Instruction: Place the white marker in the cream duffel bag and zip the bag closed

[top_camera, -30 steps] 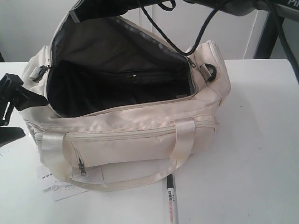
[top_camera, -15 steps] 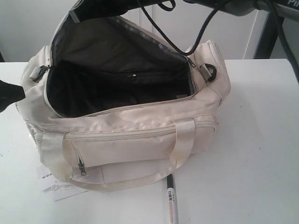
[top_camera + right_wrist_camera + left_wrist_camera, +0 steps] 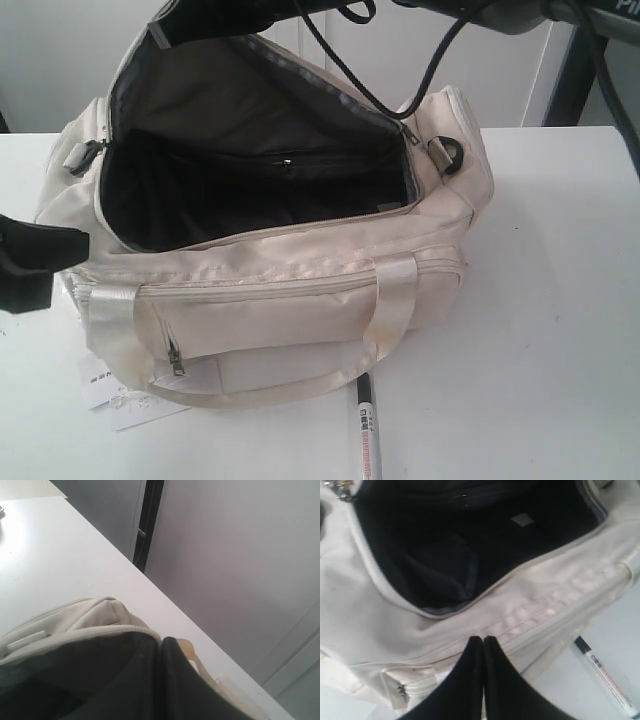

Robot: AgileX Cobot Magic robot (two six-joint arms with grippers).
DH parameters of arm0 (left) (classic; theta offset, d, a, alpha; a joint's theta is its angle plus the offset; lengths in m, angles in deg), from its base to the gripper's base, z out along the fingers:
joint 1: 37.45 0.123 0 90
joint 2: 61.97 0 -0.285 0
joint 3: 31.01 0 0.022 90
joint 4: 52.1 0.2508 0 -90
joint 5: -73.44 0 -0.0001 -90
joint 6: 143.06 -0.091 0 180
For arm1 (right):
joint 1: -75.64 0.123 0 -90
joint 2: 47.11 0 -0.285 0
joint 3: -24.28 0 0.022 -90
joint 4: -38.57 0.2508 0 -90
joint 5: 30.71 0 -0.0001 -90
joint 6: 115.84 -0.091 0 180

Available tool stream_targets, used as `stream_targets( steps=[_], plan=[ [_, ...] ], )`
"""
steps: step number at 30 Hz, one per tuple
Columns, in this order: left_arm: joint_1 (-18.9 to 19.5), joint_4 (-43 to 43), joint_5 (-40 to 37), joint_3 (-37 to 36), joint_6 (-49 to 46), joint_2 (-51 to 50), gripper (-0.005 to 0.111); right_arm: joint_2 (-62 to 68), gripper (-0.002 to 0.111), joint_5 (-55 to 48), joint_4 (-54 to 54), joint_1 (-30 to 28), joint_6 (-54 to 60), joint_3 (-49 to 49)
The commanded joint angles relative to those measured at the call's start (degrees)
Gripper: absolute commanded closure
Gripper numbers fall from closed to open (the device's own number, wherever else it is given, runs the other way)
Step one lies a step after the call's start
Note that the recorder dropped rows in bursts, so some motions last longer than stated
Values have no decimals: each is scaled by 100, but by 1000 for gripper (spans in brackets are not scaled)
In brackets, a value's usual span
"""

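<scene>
The cream duffel bag (image 3: 300,290) stands on the white table with its top wide open and its dark lining (image 3: 250,190) showing. Its flap (image 3: 200,90) is lifted upright, and my right gripper (image 3: 161,639) is shut on the flap's edge at the top of the exterior view. The white marker (image 3: 367,430) lies on the table in front of the bag, black cap toward the strap handle (image 3: 395,300). My left gripper (image 3: 35,260) is shut and empty beside the bag's left end. In the left wrist view the left gripper (image 3: 483,639) hangs over the bag's front wall (image 3: 420,630), with the marker (image 3: 605,677) off to one side.
A flat white paper tag (image 3: 110,395) with black print pokes out from under the bag's front left corner. A black ring (image 3: 447,155) hangs at the bag's right end. Black cables (image 3: 340,70) cross above the bag. Bare table (image 3: 560,300) lies to the right.
My left gripper stood open at the bag's left end one second ago; it has shut and moved lower in the exterior view. The bag, flap and marker have not moved.
</scene>
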Motion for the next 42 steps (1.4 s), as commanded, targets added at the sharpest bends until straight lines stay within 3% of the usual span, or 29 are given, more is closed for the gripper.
stream_targets(
  steps=[1,4,13,23,26,30,35,39,42],
  plan=[
    [-342,-613,-491,-32,-812,38,107,-80,108,121,52,-69,-28,-12],
    [-578,-1040,-718,-32,-1217,-14,107,-80,108,121,52,-69,-28,-12],
    [-1281,-1271,-891,-22,-1263,-590,107,-80,108,121,52,-69,-28,-12],
    [-2297,-1084,-880,752,-1147,-1846,107,-80,108,121,52,-69,-28,-12],
    [-2608,-133,-867,1132,-102,-2507,107,-80,108,121,52,-69,-28,-12],
    [-3064,641,-906,1601,623,-3005,107,-80,108,121,66,-69,-28,-12],
    [-3739,2578,-1094,2430,2808,-3918,107,-80,108,121,64,-69,-157,-12],
    [-4113,2912,-1116,2973,3136,-4449,107,-80,108,121,64,-69,-157,-12],
    [-4161,2925,-1209,3248,3248,-4684,107,-80,108,121,64,-69,-157,-12]
  ],
)
